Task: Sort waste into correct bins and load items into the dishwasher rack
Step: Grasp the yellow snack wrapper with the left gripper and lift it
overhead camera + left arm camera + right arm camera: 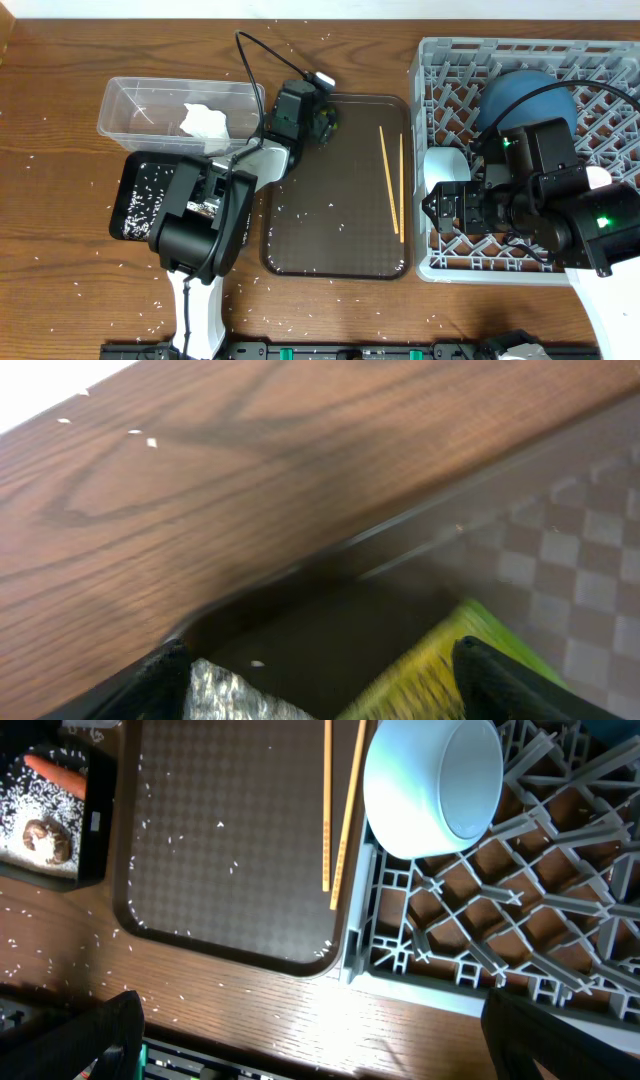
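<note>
My left gripper [323,118] [320,672] stands open low over the far left corner of the brown serving tray [335,235]. Between its fingers lie a crumpled foil ball [225,695] by the left finger and a green-yellow wrapper [440,670] by the right one; neither is gripped. The clear tub [130,105] holds a white napkin [205,120]. The black tray [132,200] [95,820] carries rice, a carrot [55,775] and a brown scrap [45,835]. Chopsticks [392,185] [338,810] lie on the serving tray. In the grey rack [450,55] sit a white bowl [440,165] [430,785] and a blue bowl [525,100]. My right gripper [433,212] [335,1050] is open and holds nothing, at the rack's near left corner.
Rice grains are scattered over the wooden table [60,270] and the serving tray. My left arm [200,235] covers the right part of the black tray. A dark rail [330,352] runs along the table's near edge.
</note>
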Motion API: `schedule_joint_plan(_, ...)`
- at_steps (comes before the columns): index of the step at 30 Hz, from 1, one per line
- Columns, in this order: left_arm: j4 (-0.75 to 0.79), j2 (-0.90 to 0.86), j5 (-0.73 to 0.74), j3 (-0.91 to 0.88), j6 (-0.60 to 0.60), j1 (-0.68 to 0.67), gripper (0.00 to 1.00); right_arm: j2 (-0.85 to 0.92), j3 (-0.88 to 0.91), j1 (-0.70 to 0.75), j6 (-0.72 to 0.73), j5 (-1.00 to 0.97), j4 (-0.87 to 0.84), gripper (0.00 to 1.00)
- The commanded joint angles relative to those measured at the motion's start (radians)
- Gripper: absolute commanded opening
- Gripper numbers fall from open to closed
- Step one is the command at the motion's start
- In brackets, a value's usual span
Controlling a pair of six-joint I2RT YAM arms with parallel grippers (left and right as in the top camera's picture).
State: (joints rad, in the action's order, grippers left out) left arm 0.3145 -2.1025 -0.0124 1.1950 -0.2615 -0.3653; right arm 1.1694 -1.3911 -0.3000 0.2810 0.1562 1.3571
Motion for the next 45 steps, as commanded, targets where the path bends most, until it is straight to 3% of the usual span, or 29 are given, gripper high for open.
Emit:
schedule_joint_plan(1, -0.016, -0.013, 0.032, 0.007, -0.014, -0.008, 0.78, -0.01, -0.002, 0.005, 0.003, -0.01, 0.0, 0.99)
schedule_joint_plan(6, -0.108, -0.01, 0.032, 0.007, -0.01, -0.018, 0.59, -0.01, -0.002, 0.005, 0.003, -0.01, 0.001, 0.99)
schedule_joint_plan(15, -0.307, 0.158, 0.028, 0.007, 0.0, -0.074, 0.59, -0.01, -0.002, 0.005, 0.003, -0.01, 0.002, 0.99)
schedule_joint_plan(24, -0.585, 0.425, 0.027, 0.007, 0.17, -0.096, 0.6, -0.01, -0.002, 0.005, 0.003, -0.01, 0.001, 0.99)
schedule_joint_plan(30, -0.566, 0.351, -0.02, 0.005, 0.171, -0.084, 0.61, -0.01, -0.002, 0.005, 0.002, -0.01, 0.006, 0.99)
schedule_joint_plan(32, -0.526, 0.306, -0.035, 0.005, 0.17, -0.075, 0.74, -0.01, -0.002, 0.005, 0.002, -0.01, 0.008, 0.99)
schedule_joint_plan(34, -0.475, 0.257, -0.047, 0.005, 0.169, -0.063, 0.77, -0.01, -0.002, 0.005, 0.002, -0.01, 0.009, 0.99)
schedule_joint_plan(39, -0.394, 0.166, -0.1, 0.005, 0.158, -0.028, 0.78, -0.01, -0.002, 0.005, 0.002, -0.01, 0.023, 0.99)
schedule_joint_plan(45, -0.489, 0.155, -0.002, 0.004, 0.159, -0.036, 0.76, -0.01, -0.002, 0.005, 0.002, -0.01, 0.019, 0.99)
